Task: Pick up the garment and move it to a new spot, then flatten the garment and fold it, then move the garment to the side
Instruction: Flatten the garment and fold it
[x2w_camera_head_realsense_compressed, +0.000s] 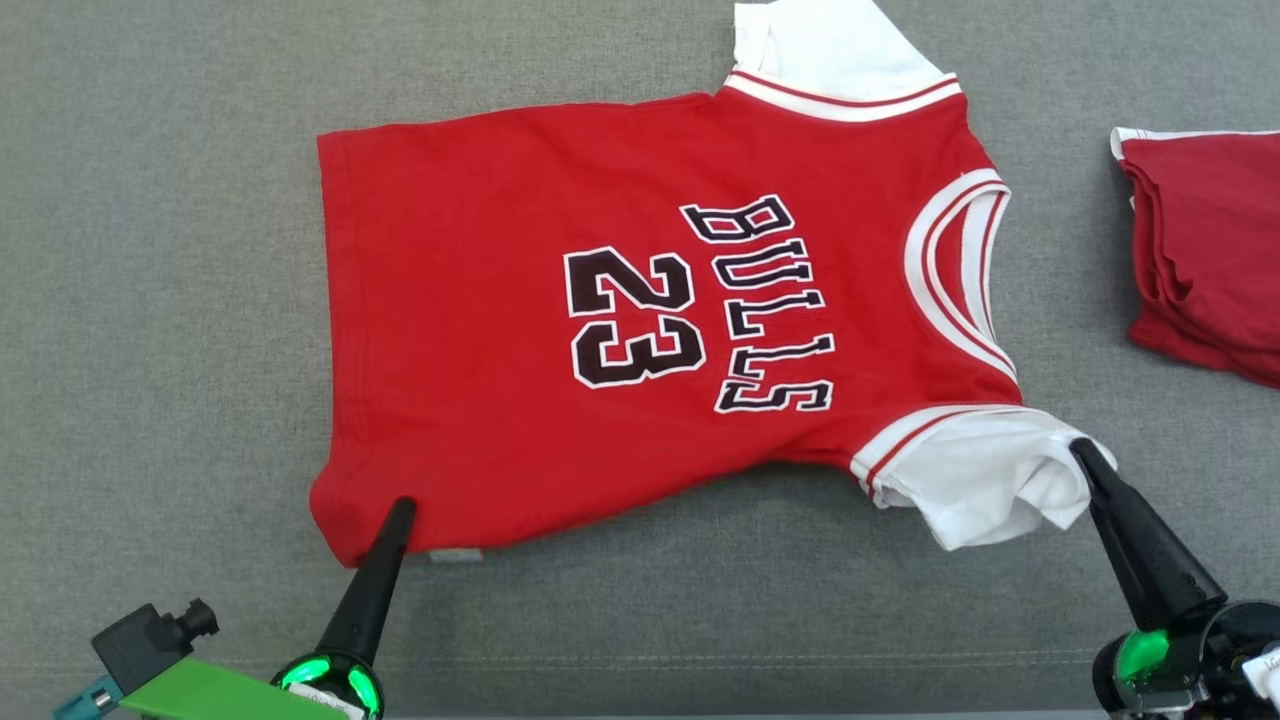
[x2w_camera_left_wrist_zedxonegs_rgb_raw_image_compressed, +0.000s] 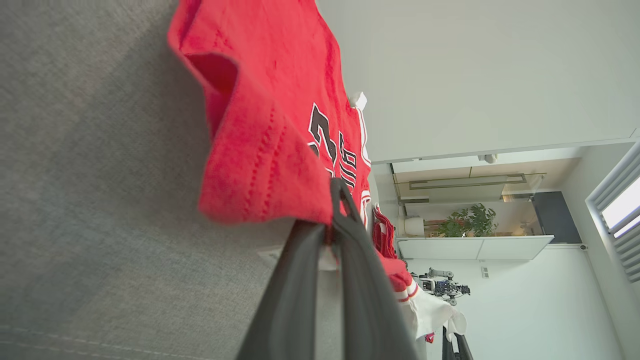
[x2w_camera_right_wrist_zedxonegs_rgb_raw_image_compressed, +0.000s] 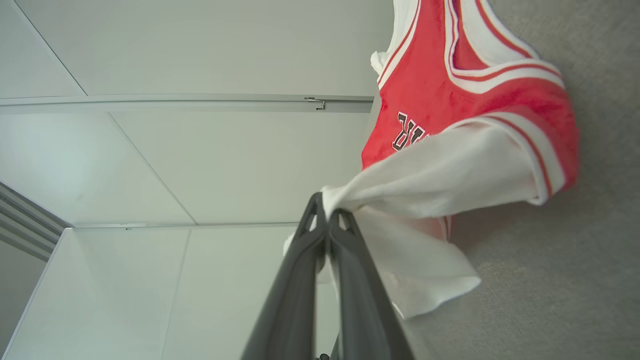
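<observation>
Wrist views show the left tool (x2w_camera_left_wrist_zedxonegs_rgb_raw_image_compressed: 326, 215) pinching the hem (x2w_camera_left_wrist_zedxonegs_rgb_raw_image_compressed: 260, 170) of the Bulls jersey (x2w_camera_left_wrist_zedxonegs_rgb_raw_image_compressed: 280, 75), the right tool (x2w_camera_right_wrist_zedxonegs_rgb_raw_image_compressed: 327, 212) its white sleeve (x2w_camera_right_wrist_zedxonegs_rgb_raw_image_compressed: 450, 170); the head view adds a folded red garment (x2w_camera_head_realsense_compressed: 1210, 250).

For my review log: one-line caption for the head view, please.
Left hand pinches red jersey at hem corner, right hand at white sleeve, on grey fabric.

tapered black fingers (x2w_camera_head_realsense_compressed: 372, 582), green-lit wrist rings (x2w_camera_head_realsense_compressed: 362, 688)
</observation>
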